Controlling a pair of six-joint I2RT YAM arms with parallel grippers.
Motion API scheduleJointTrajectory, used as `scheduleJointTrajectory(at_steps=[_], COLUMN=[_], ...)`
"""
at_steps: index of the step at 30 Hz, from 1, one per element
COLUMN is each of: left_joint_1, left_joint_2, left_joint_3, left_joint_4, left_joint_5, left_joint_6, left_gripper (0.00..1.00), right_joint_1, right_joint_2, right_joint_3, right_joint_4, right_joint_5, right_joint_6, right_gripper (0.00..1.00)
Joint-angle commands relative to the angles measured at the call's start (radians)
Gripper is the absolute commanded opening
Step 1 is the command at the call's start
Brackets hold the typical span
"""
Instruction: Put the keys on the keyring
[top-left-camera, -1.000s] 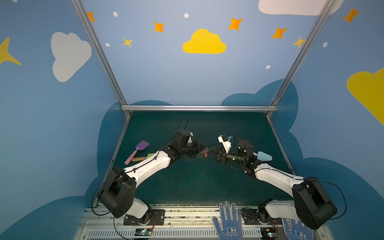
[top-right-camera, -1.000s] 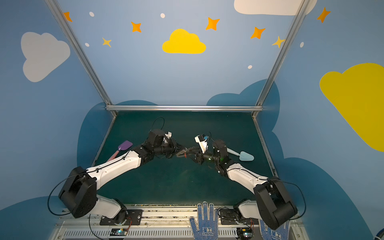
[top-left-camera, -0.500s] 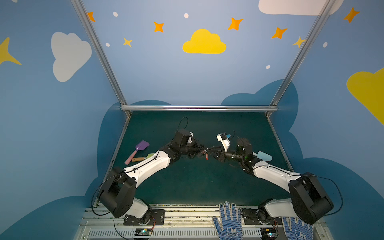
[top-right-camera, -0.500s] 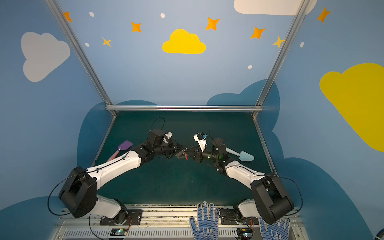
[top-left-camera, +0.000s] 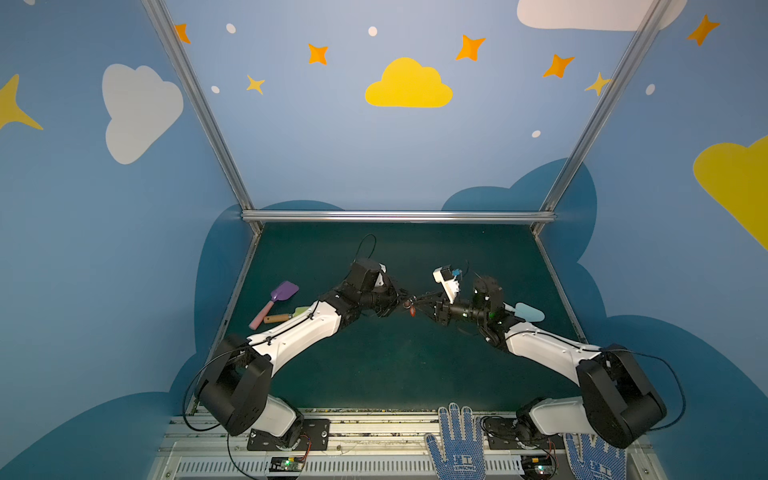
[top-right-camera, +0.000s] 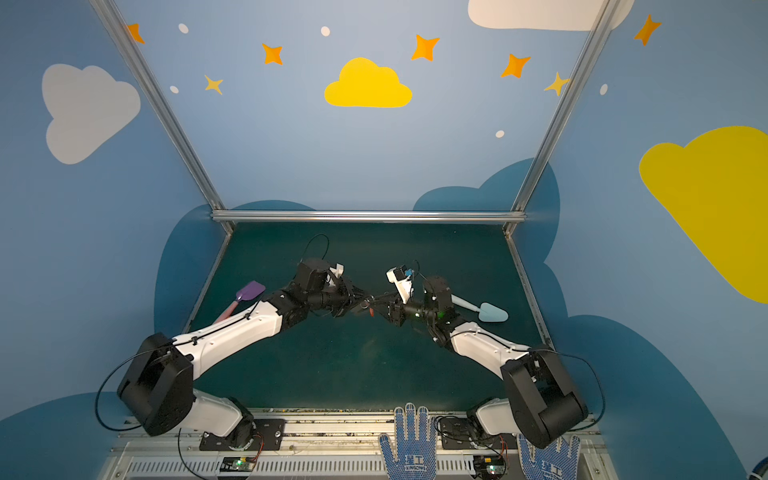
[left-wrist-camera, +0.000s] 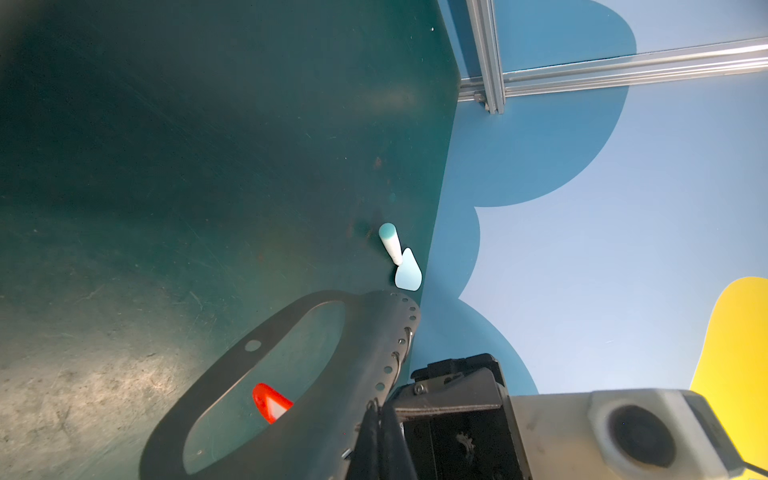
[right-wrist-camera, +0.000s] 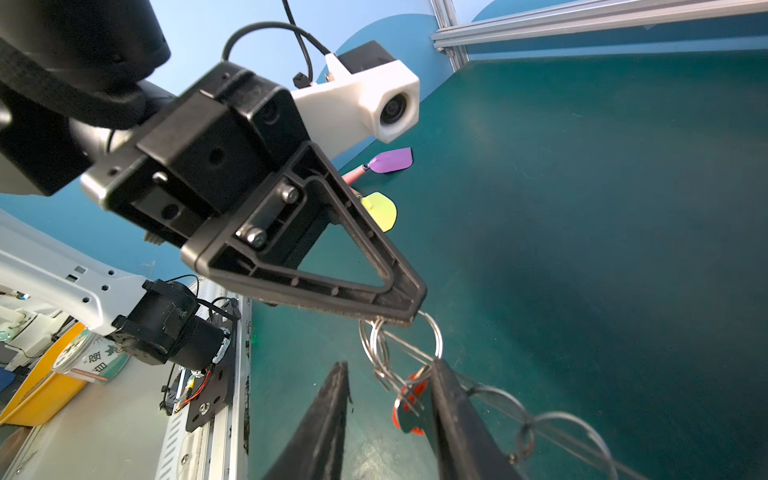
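Note:
The keyring (left-wrist-camera: 365, 332), a flat grey plate with a long oval slot and small edge holes, fills the near part of the left wrist view, at the tips of my left gripper (left-wrist-camera: 379, 409). Thin rings pass through some of its holes. The keys (right-wrist-camera: 409, 399) are a red tag, a small key and split rings hanging in mid-air. My left gripper (right-wrist-camera: 395, 318) is shut on the bunch's top split ring (right-wrist-camera: 376, 345). My right gripper (right-wrist-camera: 390, 365) stands open around the bunch, the red tag against one finger. Both grippers (top-left-camera: 409, 305) meet tip to tip above the mat's middle.
On the green mat lie a purple shovel (top-left-camera: 284, 291) and a yellow-green one (top-left-camera: 300, 311) at the left, and a light blue shovel (top-left-camera: 528, 311) at the right near the mat's edge. Dotted blue gloves (top-left-camera: 457, 440) hang over the front rail.
My right arm has edged a little toward the left gripper, and its jaws narrowed, then widened again. The left arm has stayed in place, still shut.

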Motion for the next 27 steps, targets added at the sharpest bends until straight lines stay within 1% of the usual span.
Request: scheduleJointTrajectory(at_steps=[1, 4, 7, 11, 15, 18, 24, 27], left_joint_1=[0.003, 0.005, 0.005, 0.006, 0.008, 0.008, 0.008, 0.008], left_joint_2=[-0.032, -0.033, -0.034, -0.033, -0.032, -0.030, -0.036, -0.038], left_joint_3=[0.026, 0.024, 0.023, 0.023, 0.023, 0.023, 0.019, 0.017], left_joint_4=[0.036, 0.038, 0.039, 0.043, 0.046, 0.046, 0.046, 0.046], left_joint_5=[0.003, 0.003, -0.002, -0.001, 0.002, 0.005, 0.001, 0.002], left_joint_6=[0.000, -0.004, -0.008, -0.011, -0.013, -0.014, -0.014, -0.015], left_gripper=[0.04, 0.04, 0.04, 0.04, 0.04, 0.04, 0.04, 0.04], right_joint_1=[0.005, 0.005, 0.005, 0.007, 0.006, 0.005, 0.005, 0.005], right_joint_2=[-0.005, -0.009, -0.012, -0.015, -0.023, -0.029, -0.047, -0.059], right_joint_3=[-0.007, -0.013, -0.017, -0.020, -0.030, -0.031, -0.034, -0.037], right_joint_4=[0.004, 0.004, 0.002, -0.001, 0.005, 0.007, 0.014, 0.024], right_joint_5=[-0.005, -0.002, -0.003, -0.006, 0.005, 0.012, 0.039, 0.051], right_joint_6=[-0.013, -0.015, -0.018, -0.019, -0.018, -0.016, -0.006, 0.005], right_gripper=[0.34, 0.35, 0.31, 0.30, 0.19, 0.15, 0.01, 0.00])
